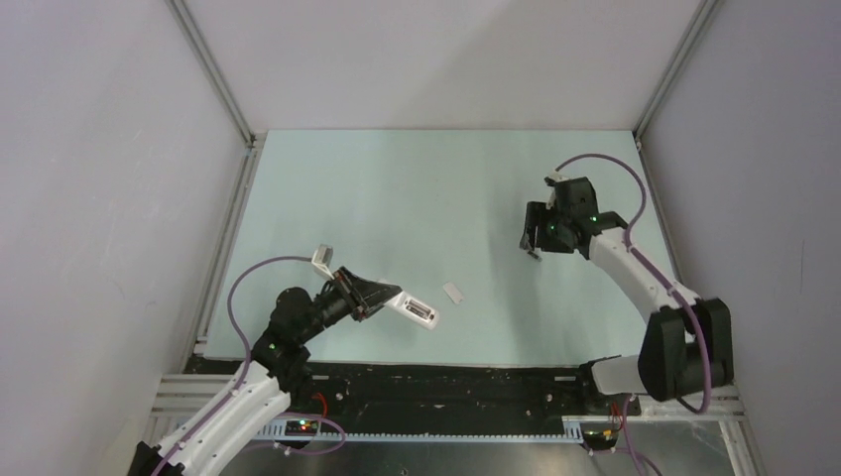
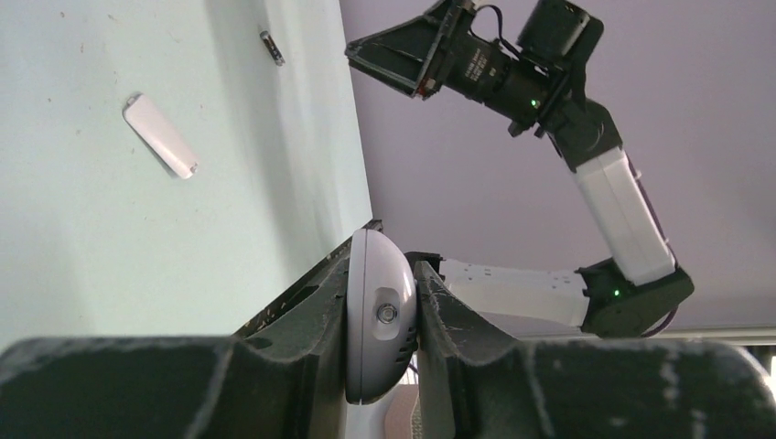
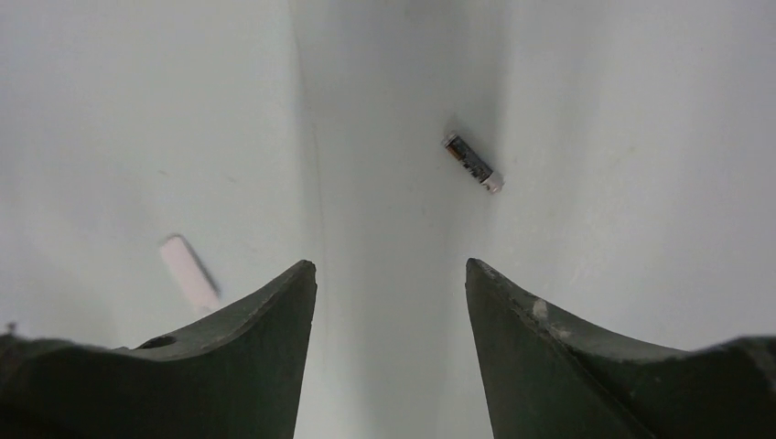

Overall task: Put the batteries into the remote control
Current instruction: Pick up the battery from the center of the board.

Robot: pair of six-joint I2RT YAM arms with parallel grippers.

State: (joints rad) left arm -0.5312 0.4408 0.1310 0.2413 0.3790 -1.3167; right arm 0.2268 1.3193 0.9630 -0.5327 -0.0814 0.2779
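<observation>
Presently, the left gripper (image 2: 384, 263) is clamped tight on the small white oblong remote control (image 2: 377, 320), near the front edge of the pale green table (image 1: 397, 188). The right gripper (image 3: 392, 265) stands partly open and empty. 1 small dark cylindrical battery (image 3: 473, 164) lies on the table just beyond its fingertips. A flat white plastic cover piece (image 1: 454, 293) lies between the arms.

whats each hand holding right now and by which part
The left hand clamps the remote control by one end, the rest sticking out past it. The right hand is open and holds nothing, above a loose battery.
</observation>
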